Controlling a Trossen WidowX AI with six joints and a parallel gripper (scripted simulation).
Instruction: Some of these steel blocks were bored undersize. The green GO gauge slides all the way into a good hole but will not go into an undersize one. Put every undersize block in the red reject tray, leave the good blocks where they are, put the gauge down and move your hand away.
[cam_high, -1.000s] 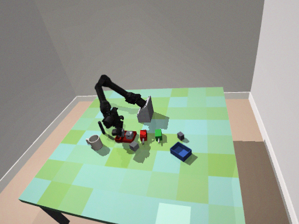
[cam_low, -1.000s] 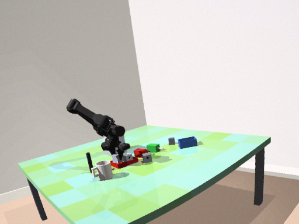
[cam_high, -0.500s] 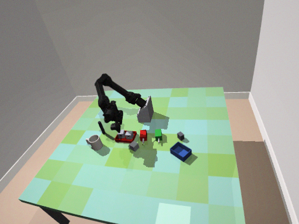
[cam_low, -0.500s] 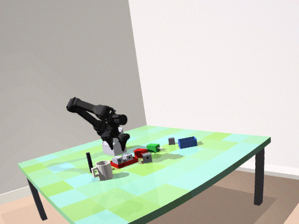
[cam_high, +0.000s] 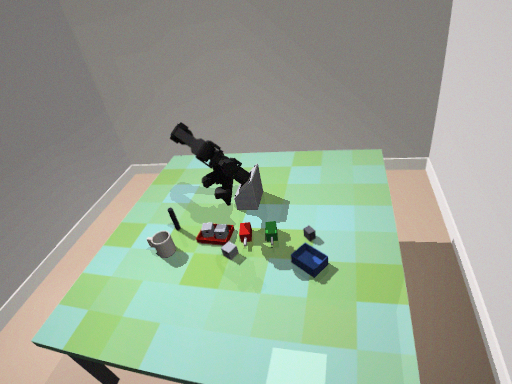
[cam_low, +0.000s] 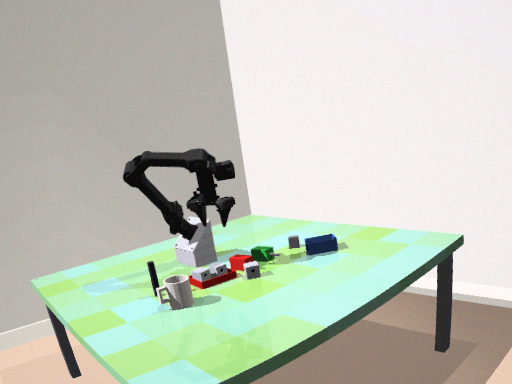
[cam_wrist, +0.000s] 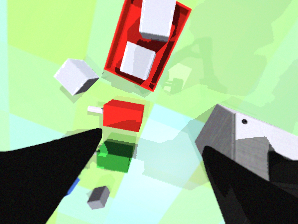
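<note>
The patchwork worktop (cam_high: 320, 320) (cam_low: 280, 320) carries everything. Above it hangs the arm's tool (cam_high: 220, 197) (cam_low: 214, 224) (cam_wrist: 152, 141), released and spread wide, gripping nothing. The red tray (cam_high: 215, 242) (cam_low: 213, 282) (cam_wrist: 172, 50) holds two steel blocks. The green gauge (cam_high: 271, 231) (cam_low: 262, 253) (cam_wrist: 114, 162) lies beside the red gauge (cam_high: 245, 231) (cam_low: 241, 262) (cam_wrist: 123, 116). Another steel block (cam_high: 229, 249) (cam_low: 252, 270) (cam_wrist: 76, 76) sits just outside the tray.

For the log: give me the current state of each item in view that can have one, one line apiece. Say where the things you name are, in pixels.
pincer (cam_high: 216, 199) (cam_low: 214, 225) (cam_wrist: 152, 141): open, raised, nothing held
red tray (cam_high: 215, 242) (cam_low: 206, 284) (cam_wrist: 171, 47): holding two steel blocks
lone pale block (cam_high: 229, 249) (cam_low: 252, 270) (cam_wrist: 75, 75): on the table, outside the tray
green gauge (cam_high: 271, 231) (cam_low: 262, 253) (cam_wrist: 114, 161): lying down, ungripped
red gauge (cam_high: 245, 231) (cam_low: 240, 262) (cam_wrist: 122, 116): lying down, ungripped
mug (cam_high: 164, 246) (cam_low: 180, 293): upright
</note>
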